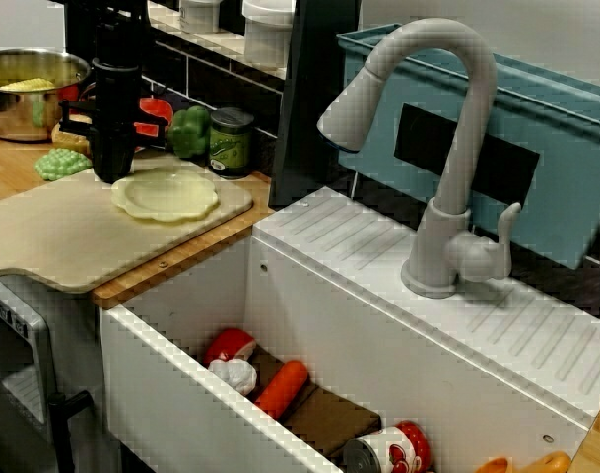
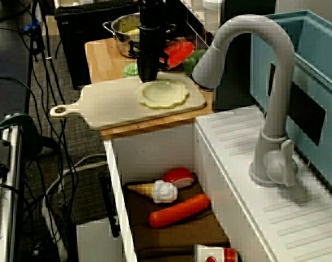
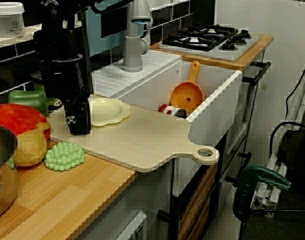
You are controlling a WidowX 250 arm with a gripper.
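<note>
While I stand at the sink end, going left to right: steel pot (image 1: 24,94) far left on the bench (image 1: 4,163), green bumpy toy (image 1: 61,164) next, then the claw (image 1: 112,169), tip down on the cutting board (image 1: 53,236). Pale yellow plate (image 1: 166,194) lies flat on the board at the claw's 4 o'clock, rim just beside the tip; touching or not, can't tell. Green can (image 1: 231,141) at the plate's 1 o'clock, faucet (image 1: 447,148) far right. Claw's opening: closed, the fingers read as one dark block in every view. Risk, my guess: the tip is so low and so close to the rim that a sideways drift would shove the plate toward the board's sink-side edge, or grind into the board. Arm pose: hangs straight down, wrist vertical, upright over the board's back edge.
</note>
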